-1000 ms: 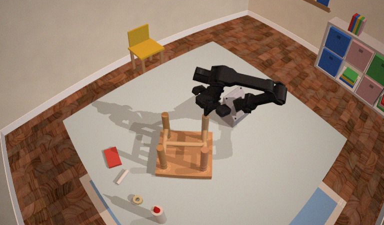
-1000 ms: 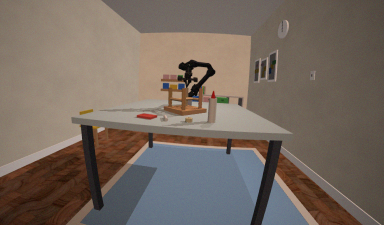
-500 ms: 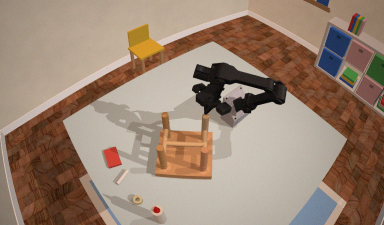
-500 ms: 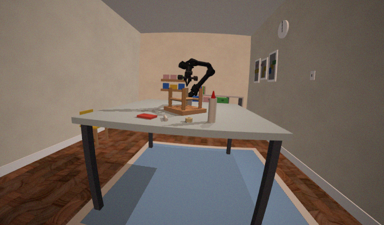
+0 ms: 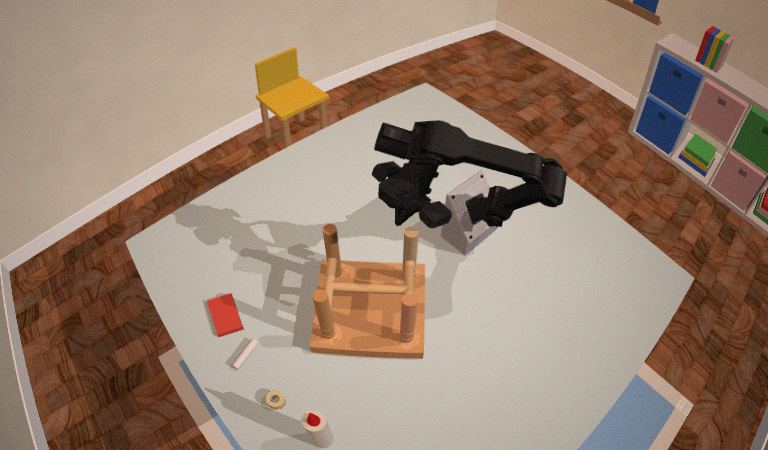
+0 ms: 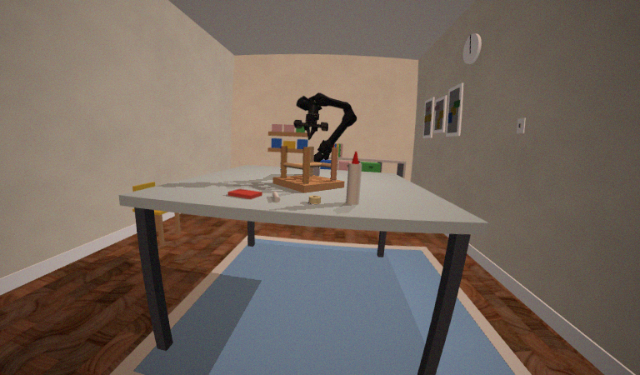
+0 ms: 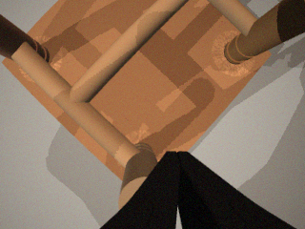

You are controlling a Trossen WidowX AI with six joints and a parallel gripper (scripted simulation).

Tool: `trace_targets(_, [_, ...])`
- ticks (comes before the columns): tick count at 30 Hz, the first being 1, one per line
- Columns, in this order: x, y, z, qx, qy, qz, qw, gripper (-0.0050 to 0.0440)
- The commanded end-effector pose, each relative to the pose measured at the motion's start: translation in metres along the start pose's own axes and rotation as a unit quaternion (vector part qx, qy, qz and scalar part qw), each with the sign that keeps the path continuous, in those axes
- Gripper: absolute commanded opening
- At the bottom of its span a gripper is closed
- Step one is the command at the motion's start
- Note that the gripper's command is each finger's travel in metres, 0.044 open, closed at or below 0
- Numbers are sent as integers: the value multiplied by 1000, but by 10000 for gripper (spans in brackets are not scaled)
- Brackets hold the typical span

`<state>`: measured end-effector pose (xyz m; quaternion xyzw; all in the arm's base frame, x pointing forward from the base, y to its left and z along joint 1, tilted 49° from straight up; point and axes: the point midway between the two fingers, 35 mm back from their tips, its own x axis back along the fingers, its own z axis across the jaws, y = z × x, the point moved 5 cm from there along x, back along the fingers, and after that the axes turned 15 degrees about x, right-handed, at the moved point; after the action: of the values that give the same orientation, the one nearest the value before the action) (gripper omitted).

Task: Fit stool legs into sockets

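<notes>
The wooden stool [image 5: 368, 309] lies upside down on the grey table with its seat flat. Four round legs stand upright in its corner sockets: far left [image 5: 331, 248], far right [image 5: 410, 253], near left [image 5: 323, 312] and near right [image 5: 408, 316]. Crossbars [image 5: 368, 288] join them. My gripper [image 5: 403, 212] is shut and empty. It hovers above and just behind the far right leg, apart from it. In the wrist view the shut fingers [image 7: 178, 172] point down beside that leg's top [image 7: 136, 166], over the seat [image 7: 140, 57]. In the exterior view the gripper [image 6: 310, 132] is above the stool [image 6: 307, 172].
A red block [image 5: 224, 314], a short white dowel [image 5: 244, 352], a small ring [image 5: 275, 396] and a glue bottle with a red tip [image 5: 316, 426] lie on the table left of and in front of the stool. The arm's grey base [image 5: 468, 213] stands behind the stool.
</notes>
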<state>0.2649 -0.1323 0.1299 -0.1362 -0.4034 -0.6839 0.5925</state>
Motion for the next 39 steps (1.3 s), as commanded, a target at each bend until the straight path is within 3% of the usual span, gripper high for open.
trace_targets(1, [-10, 38, -14, 2, -7, -12, 1000, 0])
trace_targets(3, [-14, 57, -20, 2, -11, -21, 1000, 0])
trace_targets(5, [-14, 57, -20, 2, -11, -21, 1000, 0])
trace_targets(7, [-23, 86, -28, 2, -13, -35, 999, 0])
trace_targets(19, [-74, 191, -34, 6, 11, -87, 996, 0])
trace_targets(28, [-76, 193, -34, 7, 12, -88, 996, 0])
trace_targets(34, [-96, 185, -30, 7, 12, -88, 996, 0])
trace_targets(39, [-98, 184, -29, 7, 12, -88, 996, 0])
